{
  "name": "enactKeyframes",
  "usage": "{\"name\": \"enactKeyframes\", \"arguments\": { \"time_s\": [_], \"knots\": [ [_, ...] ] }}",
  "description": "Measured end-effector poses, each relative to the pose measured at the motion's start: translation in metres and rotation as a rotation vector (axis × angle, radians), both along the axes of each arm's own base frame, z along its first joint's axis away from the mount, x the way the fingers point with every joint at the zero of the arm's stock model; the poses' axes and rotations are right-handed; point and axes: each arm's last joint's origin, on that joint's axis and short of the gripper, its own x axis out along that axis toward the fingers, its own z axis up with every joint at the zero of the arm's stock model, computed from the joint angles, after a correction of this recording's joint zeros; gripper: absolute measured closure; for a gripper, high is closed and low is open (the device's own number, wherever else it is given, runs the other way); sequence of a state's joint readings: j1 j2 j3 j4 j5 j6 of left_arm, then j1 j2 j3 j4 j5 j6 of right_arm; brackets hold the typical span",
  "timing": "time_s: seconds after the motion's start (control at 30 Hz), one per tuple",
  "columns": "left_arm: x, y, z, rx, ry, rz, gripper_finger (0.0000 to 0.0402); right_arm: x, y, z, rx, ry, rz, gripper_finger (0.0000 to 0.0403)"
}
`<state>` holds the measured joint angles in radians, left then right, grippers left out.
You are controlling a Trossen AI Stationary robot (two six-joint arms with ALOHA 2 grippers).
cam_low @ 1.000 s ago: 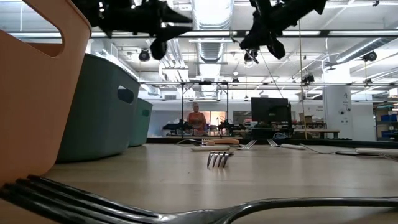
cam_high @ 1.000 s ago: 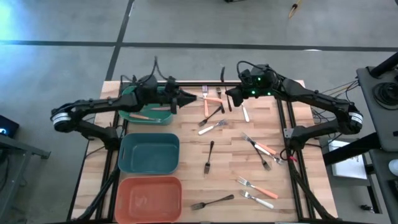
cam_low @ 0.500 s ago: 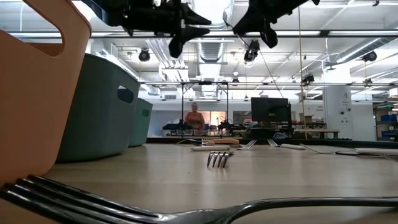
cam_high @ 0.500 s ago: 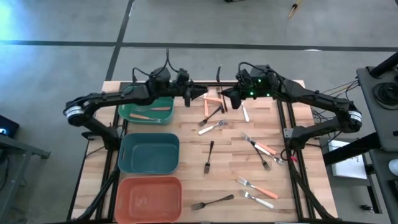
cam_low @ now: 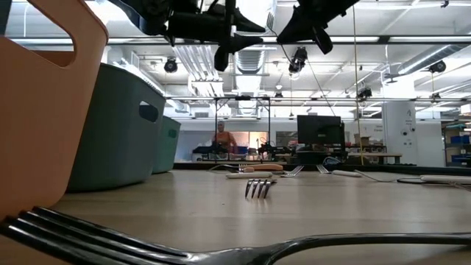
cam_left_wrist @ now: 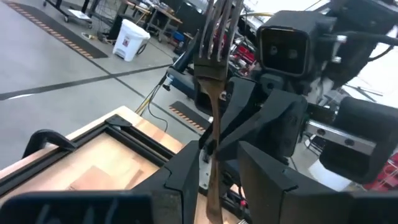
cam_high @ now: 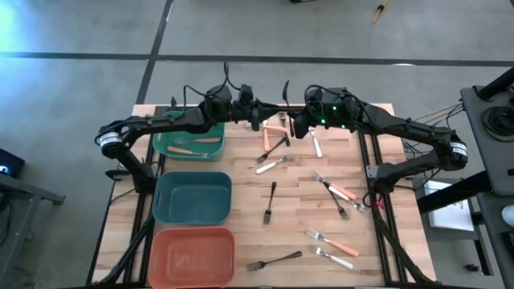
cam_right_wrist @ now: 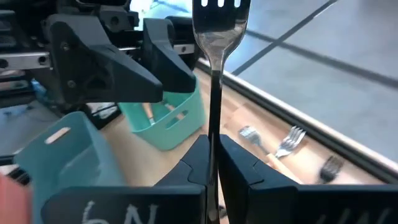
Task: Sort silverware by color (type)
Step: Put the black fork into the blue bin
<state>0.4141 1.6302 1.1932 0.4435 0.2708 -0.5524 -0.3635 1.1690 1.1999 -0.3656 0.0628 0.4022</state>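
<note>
- While the handover is in hand, the left gripper (cam_high: 267,120) stands part-open just short of the fork (cam_left_wrist: 211,74), gripping nothing.
- Fork: upright, above the table's (cam_high: 305,213) far middle.
- Right gripper (cam_right_wrist: 211,163): clamped on the fork. Next, the left should close before the right releases.

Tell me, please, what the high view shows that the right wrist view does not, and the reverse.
Only the high view shows the forks lying near the table's front edge. Only the right wrist view shows, close up, the right gripper shut on the black fork held upright. Both show the green bin and the left gripper facing the right one.
</note>
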Motion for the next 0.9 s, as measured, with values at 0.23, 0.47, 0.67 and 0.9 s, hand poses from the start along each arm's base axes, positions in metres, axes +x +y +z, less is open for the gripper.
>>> {"name": "enactKeyframes", "arguments": {
  "time_s": [0.23,0.47,0.67,0.9],
  "knots": [
    [0.009,0.000,0.004,-0.005,-0.014,-0.007,0.0309,0.004,0.001,-0.004,-0.063,0.041,-0.079,0.0391],
    [0.013,0.003,0.002,-0.020,-0.001,0.028,0.0309,0.012,-0.001,-0.011,-0.085,0.082,-0.088,0.0391],
    [0.013,0.004,0.001,-0.021,0.003,0.044,0.0309,0.015,-0.003,-0.012,-0.100,0.092,-0.099,0.0390],
    [0.013,0.004,0.000,-0.023,0.007,0.073,0.0309,0.021,0.000,-0.017,-0.119,0.123,-0.070,0.0390]
  ]
}}
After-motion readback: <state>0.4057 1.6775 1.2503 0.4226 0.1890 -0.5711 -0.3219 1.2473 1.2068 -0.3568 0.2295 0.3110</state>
